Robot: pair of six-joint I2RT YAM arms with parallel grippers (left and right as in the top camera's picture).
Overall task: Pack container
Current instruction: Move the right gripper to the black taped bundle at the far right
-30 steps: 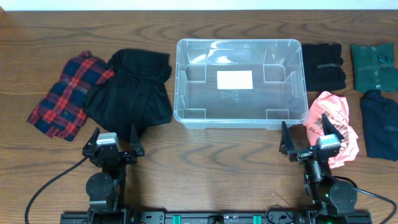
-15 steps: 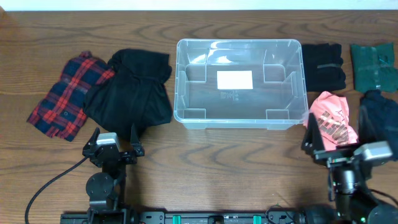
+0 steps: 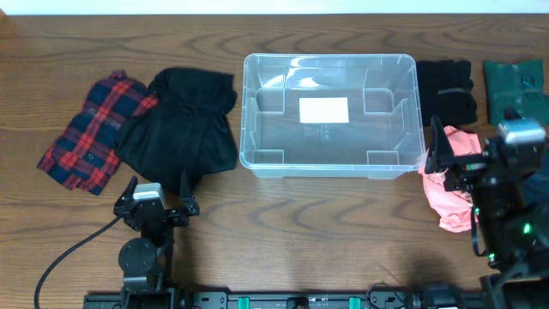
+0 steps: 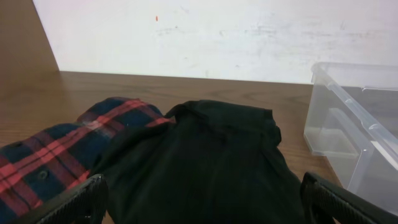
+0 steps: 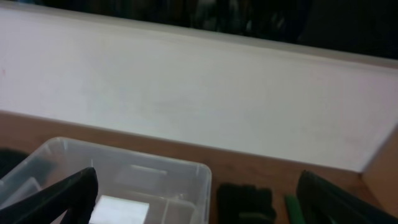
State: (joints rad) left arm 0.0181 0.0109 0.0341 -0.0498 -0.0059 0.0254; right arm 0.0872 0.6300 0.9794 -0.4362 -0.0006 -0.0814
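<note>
The clear plastic container (image 3: pixel 248 120) stands empty at the table's middle, with a white label (image 3: pixel 323 110) on its base. It also shows in the left wrist view (image 4: pixel 364 118) and the right wrist view (image 5: pixel 137 171). My left gripper (image 3: pixel 157 194) is open and empty, low over the table just in front of a black garment (image 3: pixel 180 129). My right gripper (image 3: pixel 463 159) is open and empty, raised above a pink garment (image 3: pixel 448 190) right of the container. In the right wrist view it (image 5: pixel 199 208) faces the container's far right corner.
A red plaid shirt (image 3: pixel 90 129) lies far left, partly under the black garment. A folded black piece (image 3: pixel 446 90) and a dark green piece (image 3: pixel 513 86) lie at the back right. My right arm hides the dark garment at the right edge.
My right arm has risen and swung to the right and away from the front edge, now covering the dark garment and part of the pink one. My left arm has not moved.
</note>
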